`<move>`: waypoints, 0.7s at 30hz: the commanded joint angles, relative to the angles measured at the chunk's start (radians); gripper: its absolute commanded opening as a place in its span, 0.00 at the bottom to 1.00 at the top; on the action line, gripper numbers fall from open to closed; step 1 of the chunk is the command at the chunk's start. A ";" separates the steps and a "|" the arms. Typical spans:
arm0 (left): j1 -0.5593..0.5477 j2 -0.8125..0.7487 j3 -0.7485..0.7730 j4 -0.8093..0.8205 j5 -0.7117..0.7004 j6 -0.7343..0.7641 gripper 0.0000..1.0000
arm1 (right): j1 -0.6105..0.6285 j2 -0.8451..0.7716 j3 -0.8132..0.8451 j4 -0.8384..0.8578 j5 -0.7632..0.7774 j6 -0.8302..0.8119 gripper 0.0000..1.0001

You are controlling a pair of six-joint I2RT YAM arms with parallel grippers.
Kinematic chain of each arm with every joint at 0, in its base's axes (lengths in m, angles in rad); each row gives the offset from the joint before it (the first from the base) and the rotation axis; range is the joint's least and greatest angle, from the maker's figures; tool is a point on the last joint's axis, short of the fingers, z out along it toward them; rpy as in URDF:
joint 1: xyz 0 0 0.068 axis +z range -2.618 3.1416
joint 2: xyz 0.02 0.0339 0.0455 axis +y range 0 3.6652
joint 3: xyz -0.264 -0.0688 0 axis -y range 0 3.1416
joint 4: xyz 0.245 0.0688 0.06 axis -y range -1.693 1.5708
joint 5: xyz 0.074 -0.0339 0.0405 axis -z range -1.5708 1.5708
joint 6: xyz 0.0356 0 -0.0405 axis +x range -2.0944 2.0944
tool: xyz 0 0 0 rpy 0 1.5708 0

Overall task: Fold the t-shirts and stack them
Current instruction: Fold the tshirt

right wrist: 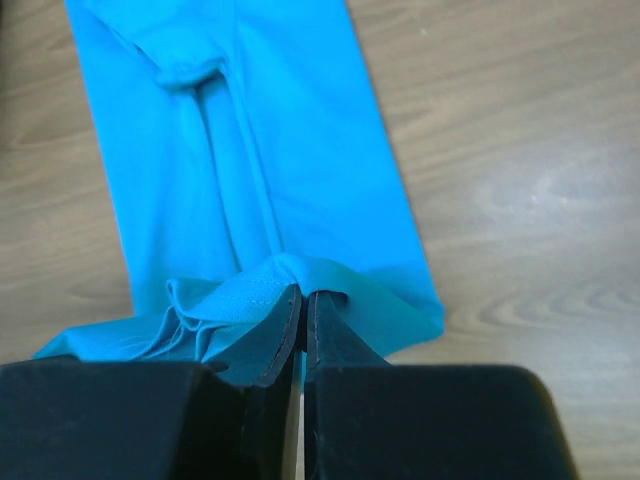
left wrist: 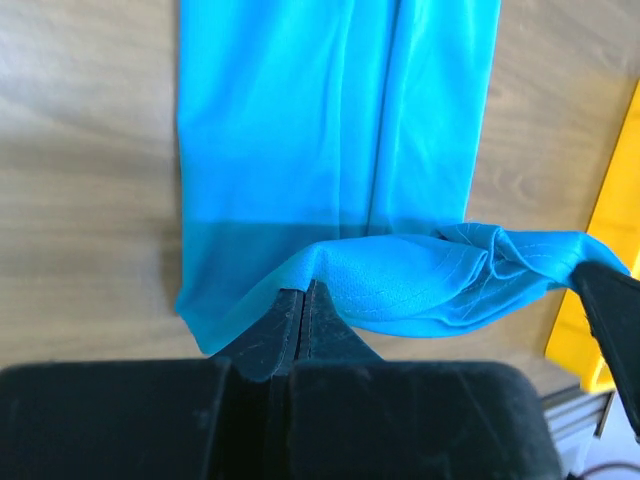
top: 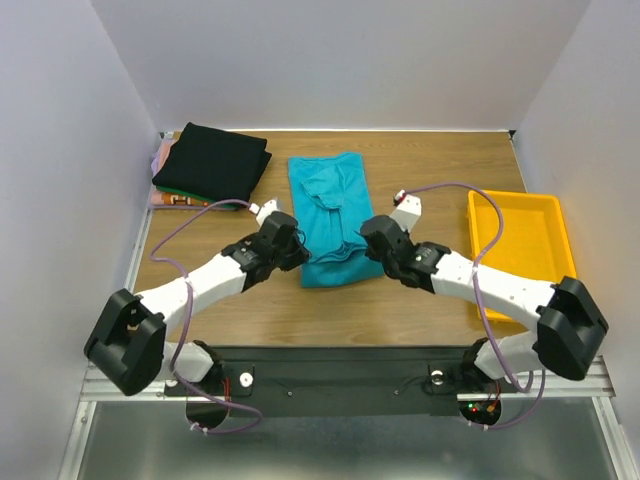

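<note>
A turquoise t-shirt [top: 330,205] lies folded into a long strip in the middle of the table. My left gripper [top: 297,250] is shut on its near left corner, and my right gripper [top: 366,238] is shut on its near right corner. Both hold the near hem lifted well off the wood. The pinched hem shows in the left wrist view [left wrist: 400,285] and in the right wrist view [right wrist: 250,295]. A stack of folded t-shirts [top: 212,160], black on top with green and pink-orange edges, sits at the back left.
A yellow plastic tray [top: 545,215] stands at the right side of the table; its edge shows in the left wrist view [left wrist: 605,250]. White walls close in the table on three sides. Purple cables loop over both arms.
</note>
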 commanded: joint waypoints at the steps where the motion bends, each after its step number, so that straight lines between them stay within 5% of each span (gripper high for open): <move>1: 0.063 0.053 0.095 0.043 0.045 0.084 0.00 | -0.087 0.068 0.103 0.128 -0.073 -0.118 0.00; 18: 0.232 0.411 0.359 0.027 0.100 0.187 0.00 | -0.291 0.475 0.392 0.188 -0.291 -0.235 0.00; 21: 0.248 0.469 0.415 0.010 0.105 0.215 0.17 | -0.315 0.529 0.437 0.186 -0.305 -0.252 0.11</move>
